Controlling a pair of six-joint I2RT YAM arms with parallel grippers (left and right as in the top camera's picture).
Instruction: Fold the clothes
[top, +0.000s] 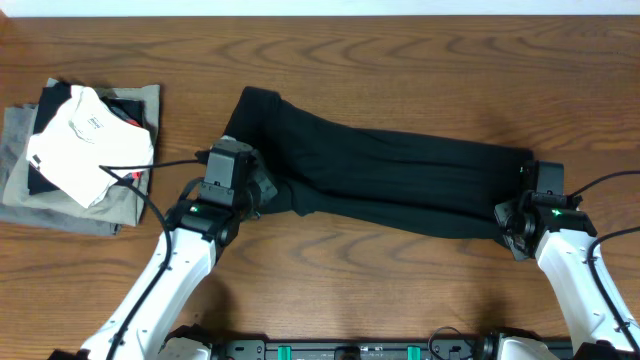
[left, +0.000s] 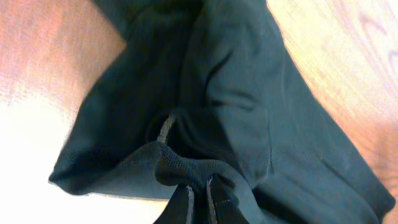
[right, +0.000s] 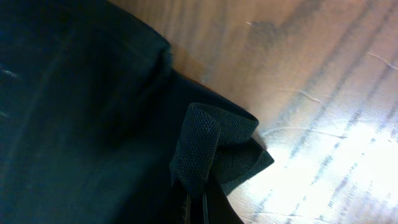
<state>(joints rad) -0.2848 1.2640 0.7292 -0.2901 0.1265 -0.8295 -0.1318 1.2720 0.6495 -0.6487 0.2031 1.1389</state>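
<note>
Bunched black T-shirt (left: 249, 124) cloth, clamped in the left claw (left: 199, 202) and the right claw (right: 196, 208).
It lies as a long band across the tabletop (top: 400, 60), one claw at each end. Both holds look small: a hard pull apart may slip the cloth free and spoil the fold. Far left, a white folded garment (top: 85, 140) on a grey-olive folded garment (top: 20, 195) lies well apart, blocking nothing.

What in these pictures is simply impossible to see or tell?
- Overhead: the spots where each claw pinches the black T-shirt, hidden beneath the wrist housings.
- Left wrist: the left claw, cut off by the bottom edge; only its tips show.
- Right wrist: the right claw, mostly buried in bunched fabric.
- Overhead: the dark item under the white garment, mostly covered.
</note>
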